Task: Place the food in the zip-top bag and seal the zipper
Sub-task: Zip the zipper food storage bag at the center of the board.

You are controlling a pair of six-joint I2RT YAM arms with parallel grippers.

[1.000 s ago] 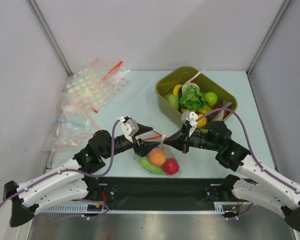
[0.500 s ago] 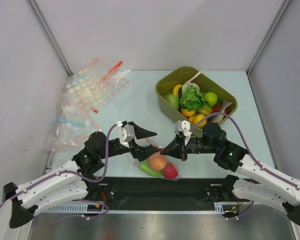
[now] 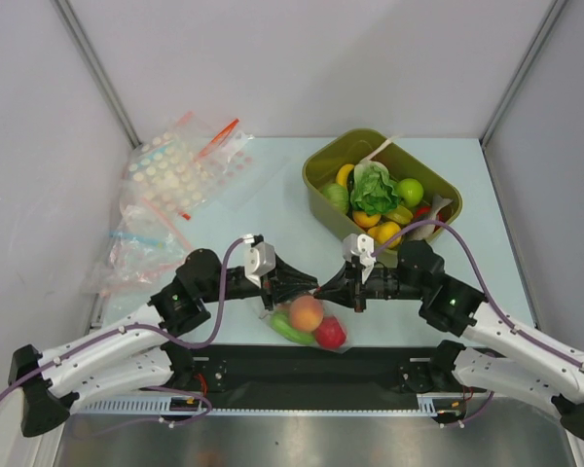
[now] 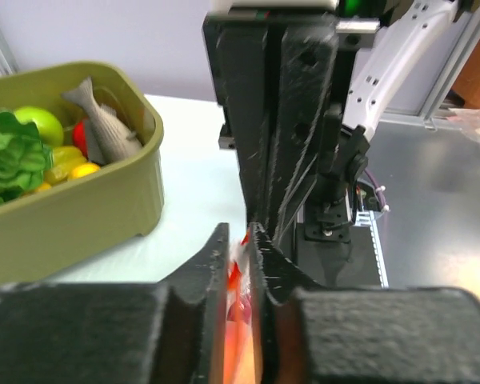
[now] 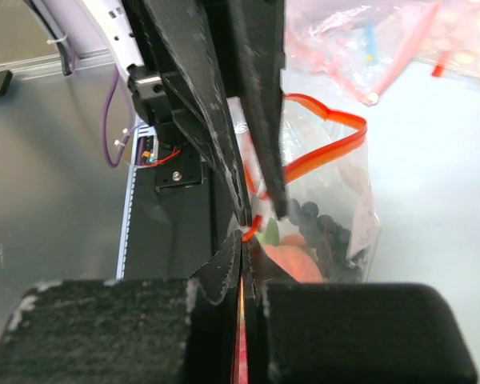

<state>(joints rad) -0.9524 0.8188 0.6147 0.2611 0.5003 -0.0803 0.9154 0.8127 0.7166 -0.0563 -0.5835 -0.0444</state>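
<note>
The zip-top bag point(image 3: 343, 341) lies at the table's near edge, between the two arms. Inside it sit a peach-orange piece of food point(image 3: 306, 313), a green one point(image 3: 288, 327) and a red one point(image 3: 331, 334). My two grippers meet tip to tip just above the bag. The left gripper point(image 3: 310, 284) point(image 4: 238, 237) is closing on the red-orange zipper point(image 5: 328, 148), which shows between its jaws. My right gripper point(image 3: 323, 286) point(image 5: 245, 240) is shut on the same zipper at the bag's mouth. Beyond the jaws part of the strip still bows apart.
An olive-green tub point(image 3: 316, 175) with more toy food stands at the back right. Clear bags printed with dots point(image 3: 180, 170) and a bag with a blue strip point(image 3: 141, 241) lie at the far left. The arms' black base bar runs just below the bag.
The left gripper has slid right to meet the right gripper's tip and has nearly closed from wide open onto the zipper. The right gripper stayed shut after shifting slightly nearer.
</note>
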